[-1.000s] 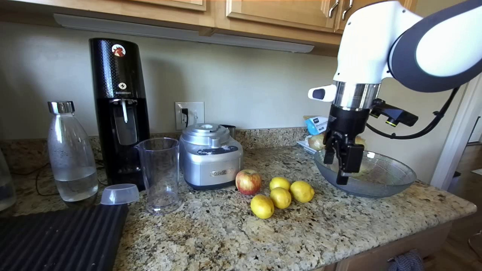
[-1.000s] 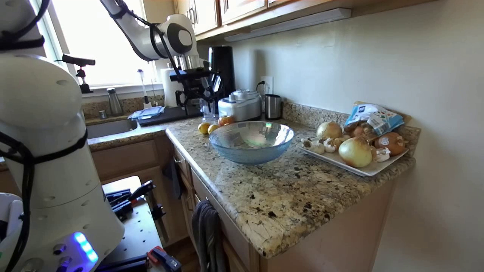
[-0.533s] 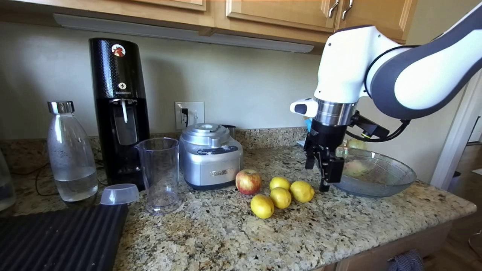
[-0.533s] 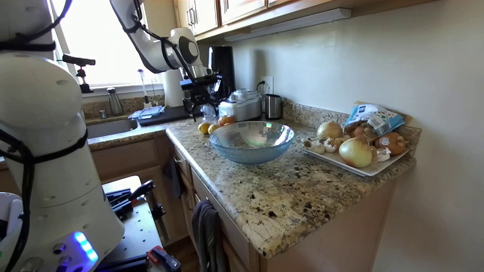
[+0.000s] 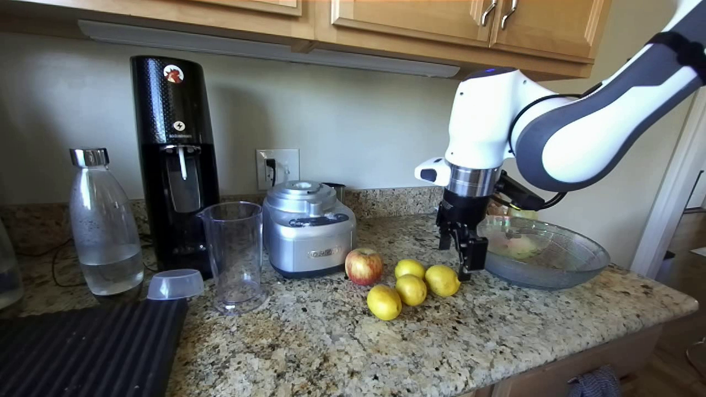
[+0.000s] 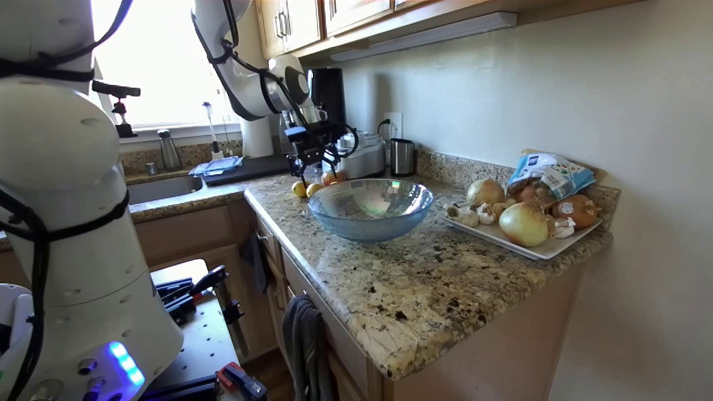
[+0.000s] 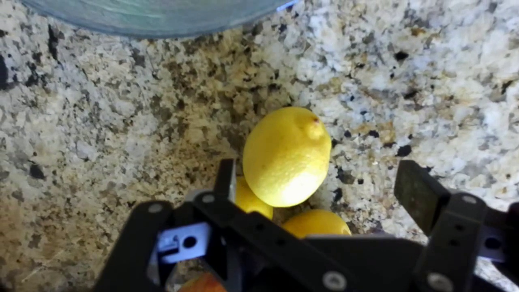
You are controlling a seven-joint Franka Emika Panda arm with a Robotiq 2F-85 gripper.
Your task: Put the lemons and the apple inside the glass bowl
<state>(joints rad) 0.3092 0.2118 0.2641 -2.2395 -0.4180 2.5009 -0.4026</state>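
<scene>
Kitchen, home-style. Wooden cabinets (image 5: pixel 413 23) above and below speckled stone surface (image 5: pixel 287 353), both exterior views. Strip light (image 5: pixel 265 50) under upper cabinets. Sink (image 6: pixel 164 190) near window (image 6: pixel 159 72). Soda maker (image 5: pixel 175 124), silver appliance (image 5: pixel 311 234) along wall, outlet (image 5: pixel 290 165) behind. Towel (image 6: pixel 305 345) hanging below surface edge. Onions (image 6: pixel 523 224), garlic (image 6: pixel 465 216) on tray (image 6: pixel 537 256).

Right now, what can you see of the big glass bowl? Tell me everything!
The bowl is wide and round, flaring out toward the top. It looks like see-through glass with a bluish tint and shiny patches. It stands upright on the counter, the only thing I see touching it. The lemons and apple lie outside it.
</scene>
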